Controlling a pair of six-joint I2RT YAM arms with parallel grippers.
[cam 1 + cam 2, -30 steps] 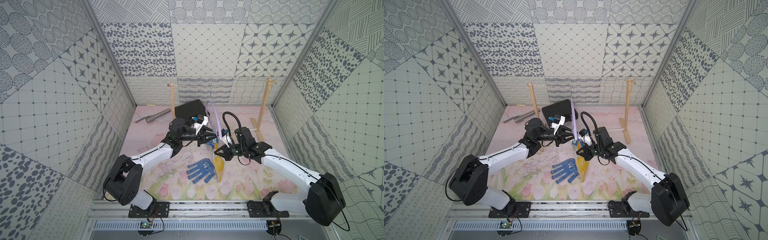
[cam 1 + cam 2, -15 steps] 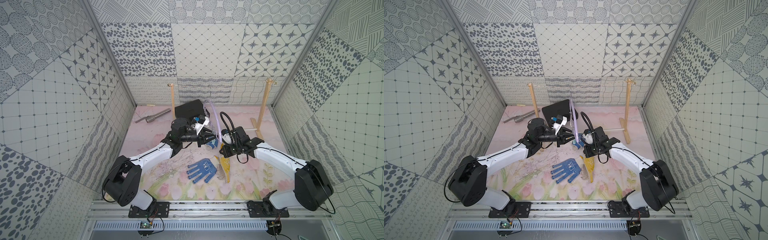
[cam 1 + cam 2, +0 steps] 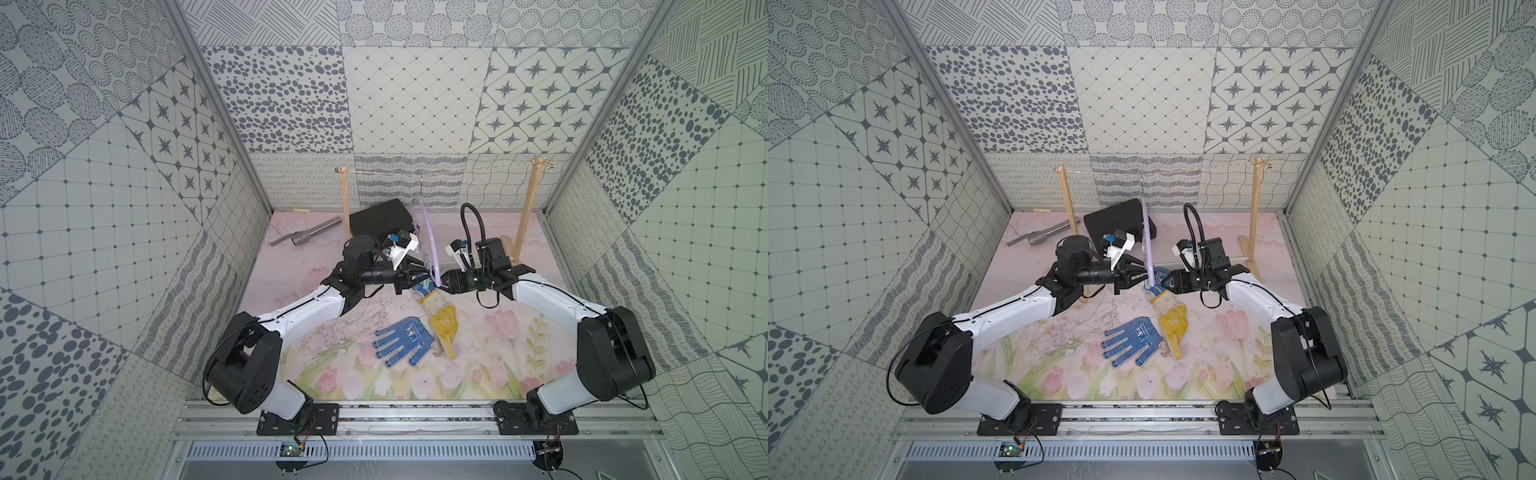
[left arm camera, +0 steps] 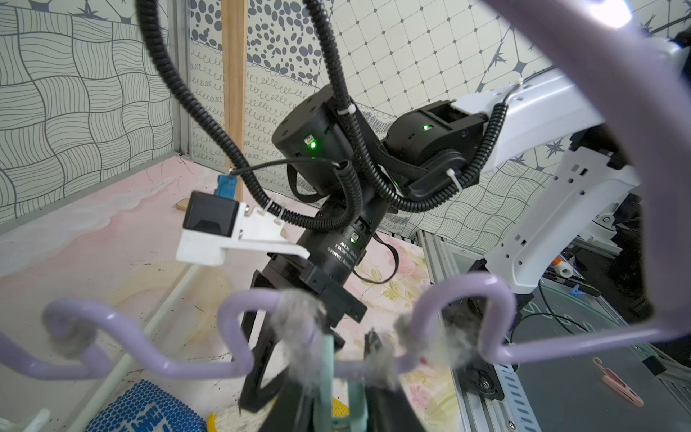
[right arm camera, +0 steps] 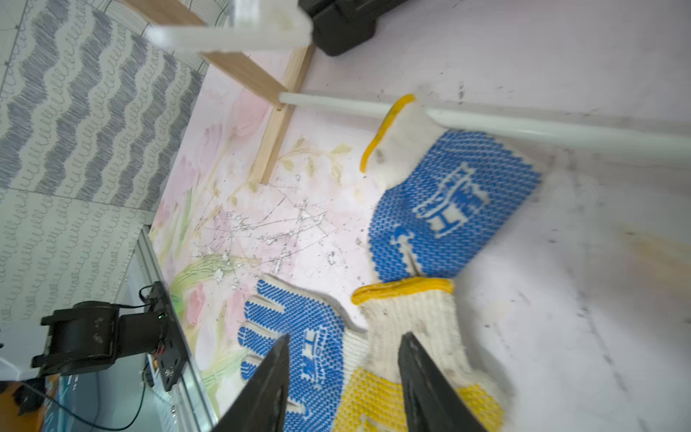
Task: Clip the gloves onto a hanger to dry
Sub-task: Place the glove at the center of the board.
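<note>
Hanger [image 3: 428,232]: hangs by its wire hook from the string of the wooden frame [image 3: 528,208] at the far middle of the table [image 3: 291,266]; stands nearly edge-on in both top views, lilac arc above, wavy lilac bar at the bottom.

Left gripper [image 3: 422,273]: reaches in from the left to the hanger's low end; pinches a pale green peg [image 4: 326,370] on the wavy bar between narrow fingers, clear in the left wrist view.

Right gripper [image 5: 346,336]: points at the left one from the right, just beside the hanger; holds nothing, fingers parted, with the cuff of the yellow glove [image 5: 411,318] showing beyond the gap.

Yellow glove: stretches from under the two grippers toward the near side, cuff far, fingertips near; cannot tell whether the peg bites the cuff.

Blue glove [image 3: 405,343]: lies flat on the table, dotted face up, touching the yellow glove's left edge.

Second blue glove [image 5: 448,202]: sits under the grippers, mostly hidden in the top views; shows its dotted face and yellow-edged cuff in the right wrist view, cuff across the white rod [image 5: 523,129]; cannot tell whether hung or lying.

Black case [image 3: 378,218] and grey metal tube [image 3: 307,237]: rest at the far left, well apart from the gloves.
</note>
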